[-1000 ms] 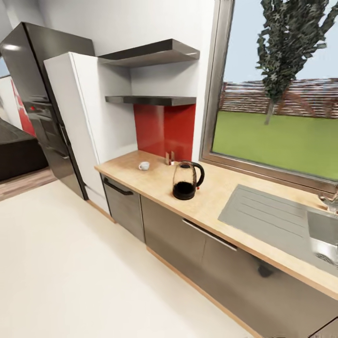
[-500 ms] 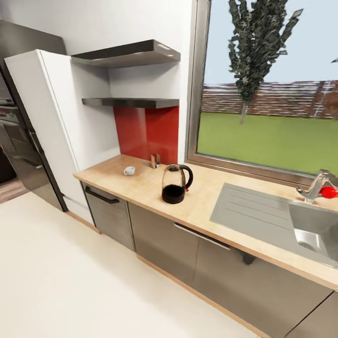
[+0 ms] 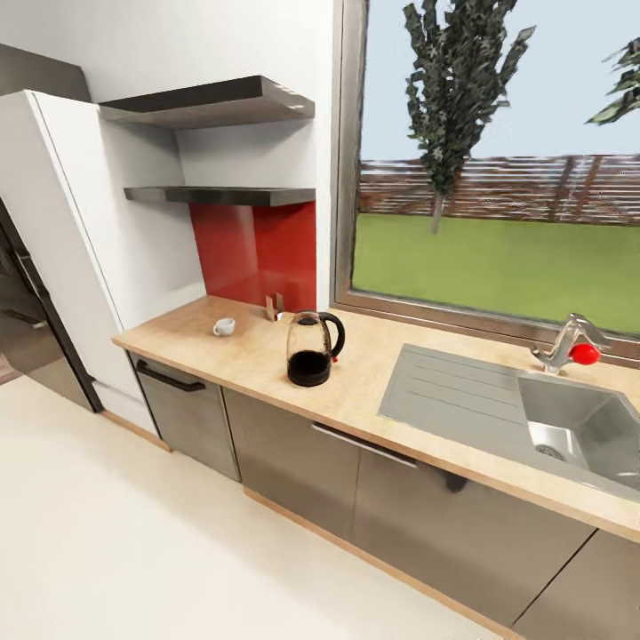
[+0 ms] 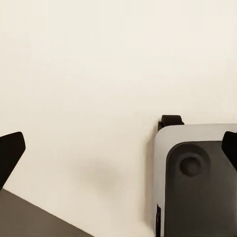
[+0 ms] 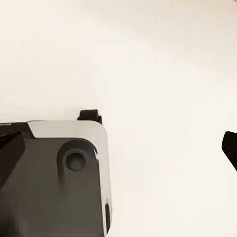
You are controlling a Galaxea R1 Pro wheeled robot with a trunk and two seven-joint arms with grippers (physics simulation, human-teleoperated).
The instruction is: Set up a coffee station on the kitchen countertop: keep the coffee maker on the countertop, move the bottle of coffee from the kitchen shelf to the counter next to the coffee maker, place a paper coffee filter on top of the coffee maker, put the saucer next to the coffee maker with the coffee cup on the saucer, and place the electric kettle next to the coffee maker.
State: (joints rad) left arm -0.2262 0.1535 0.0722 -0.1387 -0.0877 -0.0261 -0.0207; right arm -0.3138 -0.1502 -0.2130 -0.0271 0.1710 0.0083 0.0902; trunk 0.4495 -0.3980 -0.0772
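Observation:
The electric kettle [image 3: 310, 348] stands upright on the kitchen countertop [image 3: 249, 356], dark liquid in its base, handle to the right. A small white coffee cup [image 3: 224, 327] sits on the worktop to its left, near the white tall cabinet. Two dark kitchen shelves [image 3: 222, 194] hang above the red backsplash, and I see nothing on them from this angle. The coffee maker, bottle of coffee, paper coffee filter and saucer are out of view. My left gripper [image 4: 118, 150] and right gripper [image 5: 120, 150] hang open over the pale floor, each with nothing between its fingers.
A small brown holder [image 3: 274, 307] stands against the red backsplash behind the kettle. A grey sink [image 3: 569, 427] with drainer and red-knobbed tap [image 3: 573, 348] takes the counter's right part. A dark fridge [image 3: 22, 338] stands at far left. Pale open floor [image 3: 133, 542] lies before the cabinets.
The whole picture has shifted: the camera turned right, so kettle, cup and shelves sit further left and more of the sink shows. The things themselves have not moved.

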